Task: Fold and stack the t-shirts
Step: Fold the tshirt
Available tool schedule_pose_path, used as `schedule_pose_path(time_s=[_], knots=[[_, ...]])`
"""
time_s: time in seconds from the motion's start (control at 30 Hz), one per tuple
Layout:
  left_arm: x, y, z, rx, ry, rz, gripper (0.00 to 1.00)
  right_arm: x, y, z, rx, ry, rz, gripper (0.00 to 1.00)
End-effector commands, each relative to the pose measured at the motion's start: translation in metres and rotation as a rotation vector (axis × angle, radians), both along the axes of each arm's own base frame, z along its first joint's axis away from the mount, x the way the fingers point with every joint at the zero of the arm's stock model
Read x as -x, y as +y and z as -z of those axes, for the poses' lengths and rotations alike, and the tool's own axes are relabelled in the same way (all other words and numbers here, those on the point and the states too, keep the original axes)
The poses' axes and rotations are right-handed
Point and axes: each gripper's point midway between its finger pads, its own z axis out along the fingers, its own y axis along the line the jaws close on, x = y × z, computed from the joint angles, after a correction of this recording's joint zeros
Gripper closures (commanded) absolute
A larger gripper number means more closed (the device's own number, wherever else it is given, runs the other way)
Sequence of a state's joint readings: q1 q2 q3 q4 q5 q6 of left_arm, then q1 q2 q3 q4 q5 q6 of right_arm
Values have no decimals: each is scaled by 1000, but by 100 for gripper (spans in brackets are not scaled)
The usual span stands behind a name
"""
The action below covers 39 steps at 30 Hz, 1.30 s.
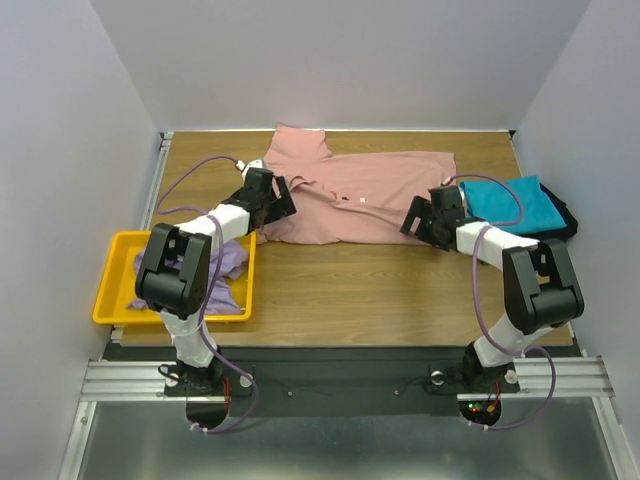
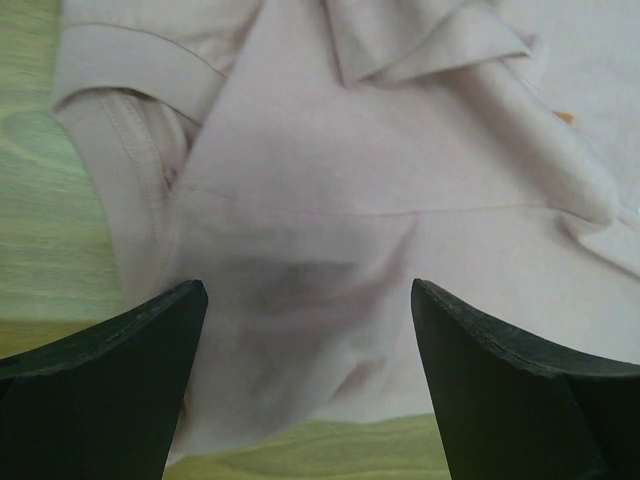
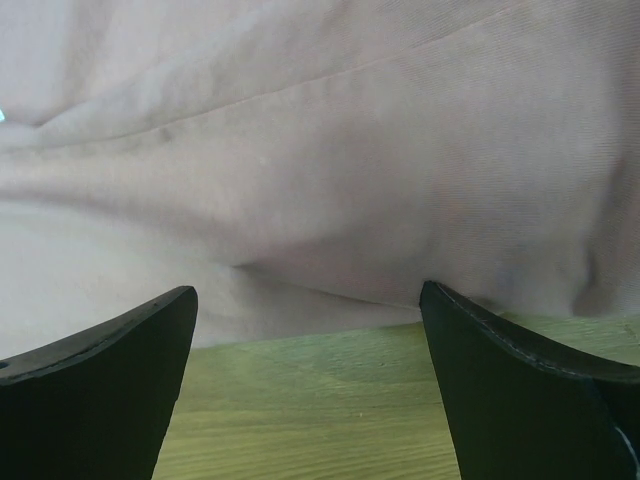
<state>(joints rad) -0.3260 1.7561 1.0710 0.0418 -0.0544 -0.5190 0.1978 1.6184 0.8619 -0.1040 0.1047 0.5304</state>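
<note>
Pink t-shirt [image 1: 380, 190] spread on bench [image 1: 340, 290], long axis left to right. Left jaws apart over its left end, right jaws apart at its near right edge, both empty.

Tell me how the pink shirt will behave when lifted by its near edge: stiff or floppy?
The pink shirt will probably hang floppy, since it already lies in soft folds and creases. It looks thin, so likely light. Pushed, it would probably bunch up on the wood table rather than slide whole.
</note>
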Motion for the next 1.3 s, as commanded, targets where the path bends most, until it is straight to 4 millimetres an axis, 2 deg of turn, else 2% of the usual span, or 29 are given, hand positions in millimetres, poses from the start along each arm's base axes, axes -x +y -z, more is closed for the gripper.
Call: schedule_pose_path(time_s=[0.0, 0.13, 0.2, 0.4, 0.5, 0.67, 0.77, 0.8, 0.93, 1.0, 1.13, 1.27], knots=[[15, 31, 37, -112, 124, -110, 4, 1, -16, 14, 48, 21, 88, 0], [25, 40, 51, -144, 164, -116, 4, 2, -15, 25, 46, 55, 89, 0], [24, 40, 52, -149, 162, -109, 4, -3, -13, 22, 44, 44, 78, 0], [19, 50, 53, -185, 172, -129, 3, -7, -24, 14, 93, 24, 111, 0], [13, 51, 55, -159, 175, -132, 3, -10, -21, 14, 85, 27, 94, 0], [-1, 59, 51, -181, 183, -157, 3, -21, -3, 14, 26, 36, 18, 0], [-7, 72, 53, -139, 205, -183, 2, -24, 5, 17, 2, 45, -13, 0], [-10, 83, 54, -120, 208, -207, 2, -27, 9, 14, -10, 39, -23, 0], [-19, 107, 53, -90, 217, -270, 4, -27, 24, 15, -41, 45, -59, 0], [-17, 114, 57, -94, 238, -285, 4, -26, 32, 16, -53, 50, -75, 0], [-13, 121, 56, -103, 243, -311, 4, -24, 61, 15, -72, 52, -148, 0], [-7, 148, 46, -115, 251, -413, 3, -16, 84, 8, -124, 54, -197, 0]])
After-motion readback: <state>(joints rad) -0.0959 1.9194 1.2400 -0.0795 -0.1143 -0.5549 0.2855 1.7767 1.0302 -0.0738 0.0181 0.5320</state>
